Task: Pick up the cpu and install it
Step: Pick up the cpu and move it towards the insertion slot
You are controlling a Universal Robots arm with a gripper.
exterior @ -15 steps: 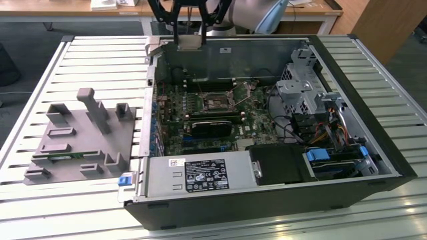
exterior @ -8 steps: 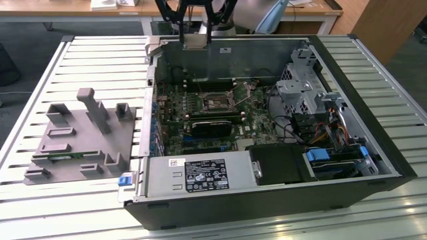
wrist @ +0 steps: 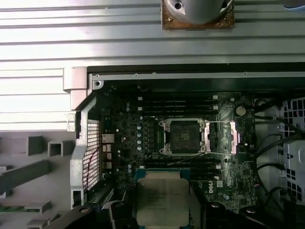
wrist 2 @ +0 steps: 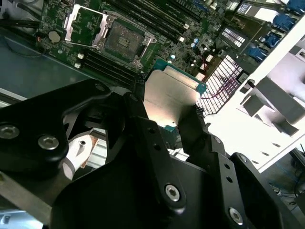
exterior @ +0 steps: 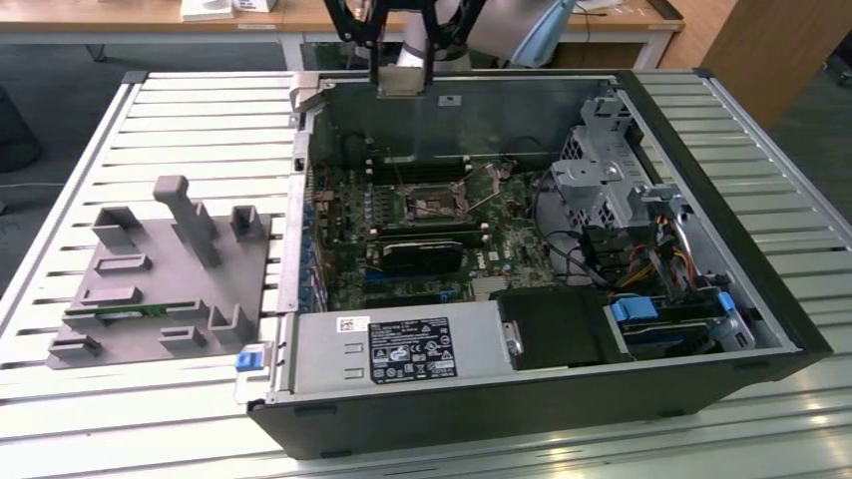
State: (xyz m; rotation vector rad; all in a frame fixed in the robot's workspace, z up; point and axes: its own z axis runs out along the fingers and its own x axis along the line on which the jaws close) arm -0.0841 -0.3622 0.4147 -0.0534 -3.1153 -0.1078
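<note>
While black fingers (wrist 2: 143, 128) pinch flat silvery square cpu (wrist 2: 172, 95) — socket (wrist: 184, 137) open.

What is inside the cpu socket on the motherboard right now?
Nothing: the socket is bare, its cover plate swung open. The cpu sits in the tool, apart from it. Nothing hides the socket.

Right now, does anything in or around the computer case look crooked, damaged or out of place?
Nothing stands out. The end effector grips the cpu by its edges, roughly square to the socket, which is empty with its cover folded open. No visible damage.
</note>
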